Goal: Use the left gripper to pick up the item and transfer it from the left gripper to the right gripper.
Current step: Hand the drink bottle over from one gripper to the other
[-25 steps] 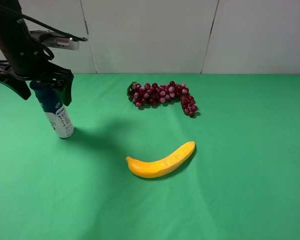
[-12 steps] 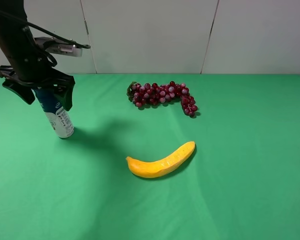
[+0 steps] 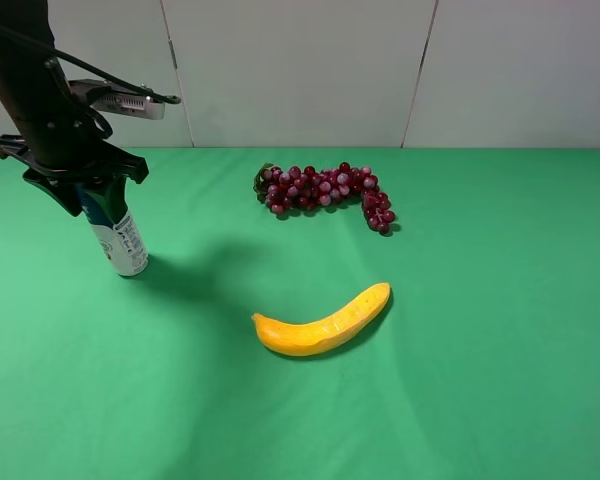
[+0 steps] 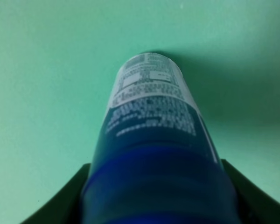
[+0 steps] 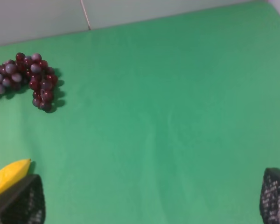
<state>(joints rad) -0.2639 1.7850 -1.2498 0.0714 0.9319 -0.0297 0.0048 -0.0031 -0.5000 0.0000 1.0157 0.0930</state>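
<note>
The left gripper [image 3: 83,185] has its fingers [image 4: 60,205] pressed against both sides of the bottle's [image 3: 120,240] dark blue upper part, grasping it, with no gap showing in the left wrist view. The bottle stands upright on the green table [image 3: 480,350] at its left side; its opaque body hides any contents. The right gripper [image 5: 147,198] is spread wide over bare cloth. The banana [image 3: 325,325] and grapes [image 3: 325,188] lie well apart from the bottle

bottle [image 3: 123,243] top hidden behind left claw [image 3: 88,188], print blurred unreadable, banana [image 5: 7,176] cropped at wrist view's edge
</note>
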